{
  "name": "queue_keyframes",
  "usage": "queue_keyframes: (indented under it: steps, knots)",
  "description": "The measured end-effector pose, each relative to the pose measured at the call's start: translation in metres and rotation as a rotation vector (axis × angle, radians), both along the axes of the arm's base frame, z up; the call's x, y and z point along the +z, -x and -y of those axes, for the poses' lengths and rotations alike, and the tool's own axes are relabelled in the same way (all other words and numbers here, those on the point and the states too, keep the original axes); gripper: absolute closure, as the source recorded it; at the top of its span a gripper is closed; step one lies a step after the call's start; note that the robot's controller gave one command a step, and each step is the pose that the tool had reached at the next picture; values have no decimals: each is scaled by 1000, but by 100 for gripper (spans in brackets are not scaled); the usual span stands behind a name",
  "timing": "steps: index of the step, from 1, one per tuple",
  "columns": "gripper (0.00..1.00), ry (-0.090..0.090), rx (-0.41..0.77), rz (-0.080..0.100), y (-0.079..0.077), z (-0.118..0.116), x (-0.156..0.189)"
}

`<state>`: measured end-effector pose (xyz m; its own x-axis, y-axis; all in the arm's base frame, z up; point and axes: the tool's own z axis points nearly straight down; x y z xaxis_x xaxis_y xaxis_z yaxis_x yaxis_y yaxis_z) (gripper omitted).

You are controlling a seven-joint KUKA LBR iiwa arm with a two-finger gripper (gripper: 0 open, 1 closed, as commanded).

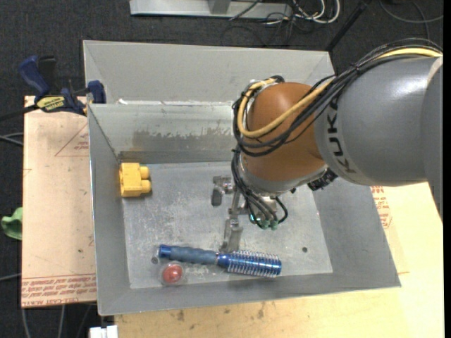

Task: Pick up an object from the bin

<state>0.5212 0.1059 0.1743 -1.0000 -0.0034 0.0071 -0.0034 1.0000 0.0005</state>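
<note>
Grey metal bin (176, 76), floor scuffed, three things lying on it. Blue brush (220, 260) lies flat at the tip of the gripper (231, 243), with a small red ball (171, 274) beside its handle end, view-left of the gripper. Yellow block (134, 180) sits well apart from the gripper, farther view-left, nearer the back wall.

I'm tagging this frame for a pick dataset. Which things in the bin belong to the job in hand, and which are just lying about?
Job in hand: gripper, low near the front of the grey bin; blue hairbrush, the thing nearest it.
Lying about: yellow block at the left; small red ball by the brush's handle end.
</note>
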Motion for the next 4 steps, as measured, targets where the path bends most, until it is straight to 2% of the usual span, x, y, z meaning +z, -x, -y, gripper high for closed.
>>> queue_keyframes:
  steps: [1,2,3,4]
  knots:
    - [0,0,-16,0,17,-9,-109]
    - [100,-1,-19,6,15,-9,-105]
    - [100,-2,11,14,12,-12,16]
    - [100,-2,262,17,-1,-31,126]
